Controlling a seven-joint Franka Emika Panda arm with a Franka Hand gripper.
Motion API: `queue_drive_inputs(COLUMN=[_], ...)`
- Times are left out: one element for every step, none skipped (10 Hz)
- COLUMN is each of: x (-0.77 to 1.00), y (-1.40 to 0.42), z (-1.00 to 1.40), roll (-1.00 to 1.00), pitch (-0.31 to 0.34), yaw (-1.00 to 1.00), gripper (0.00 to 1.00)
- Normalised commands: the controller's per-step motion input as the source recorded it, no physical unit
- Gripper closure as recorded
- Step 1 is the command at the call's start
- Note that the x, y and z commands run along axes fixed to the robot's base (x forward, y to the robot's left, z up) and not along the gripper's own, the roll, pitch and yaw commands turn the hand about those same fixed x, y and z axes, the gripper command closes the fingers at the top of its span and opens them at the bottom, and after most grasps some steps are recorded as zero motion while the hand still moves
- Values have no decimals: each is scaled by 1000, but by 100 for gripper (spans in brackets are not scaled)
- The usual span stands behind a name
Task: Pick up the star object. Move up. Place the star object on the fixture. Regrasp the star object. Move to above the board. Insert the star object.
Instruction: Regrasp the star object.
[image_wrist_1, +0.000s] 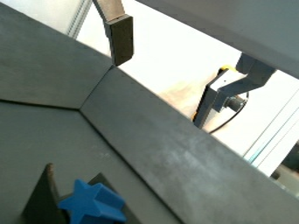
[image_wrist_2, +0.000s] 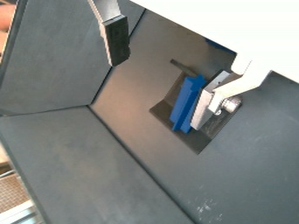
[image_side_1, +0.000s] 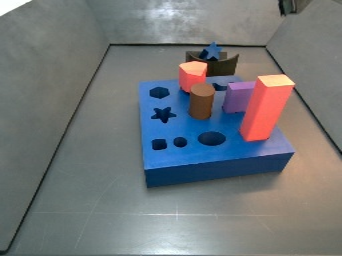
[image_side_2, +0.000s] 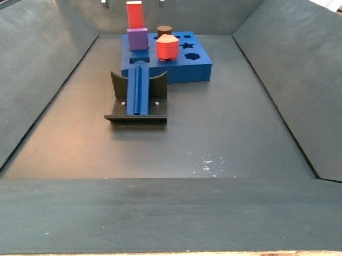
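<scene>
Two silver fingers with dark pads show in both wrist views, spread wide with nothing between them: the hand is released and hangs apart from the star bar, which lies below it, near the finger at the right of that frame. In a wrist view the hand sits in the upper half of the frame while the star bar shows only its star-shaped end at the bottom left.

The star bar lies on the fixture, left of centre in that side view, resting along the dark bracket. In a side view the star bar peeks up at the top centre, behind the pegs. The hand itself does not appear in either side view.

The board fills the middle of the bench floor, with a tall red block standing at its right edge and a star-shaped hole at its left. In a side view the board lies just beyond the fixture.
</scene>
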Motion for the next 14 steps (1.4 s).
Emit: queue_drive_inputs(x=[87, 75, 29, 34, 41, 54, 66, 74, 78, 87, 92, 102, 106, 93], y=[-34, -26, 75, 74, 70, 60, 59, 54, 49, 44, 42, 35, 29, 17], z=[-12, -9, -1000, -1000, -1000, -1000, -1000, -1000, -1000, -1000, -1000, -1000, -959, -760], roll=[350, 224, 170, 153, 143, 114, 93, 83, 81, 78, 74, 74, 76, 77], pitch=[95, 64, 158, 125, 100, 49, 5, -32, -57, -96, -112, -122, -118, -103], yaw=[153, 164, 100, 113, 132, 155, 159, 152, 141, 113, 87, 49, 23, -7], gripper=[0, 0, 0, 0, 0, 0, 0, 0, 0, 0, 0, 0, 0, 0])
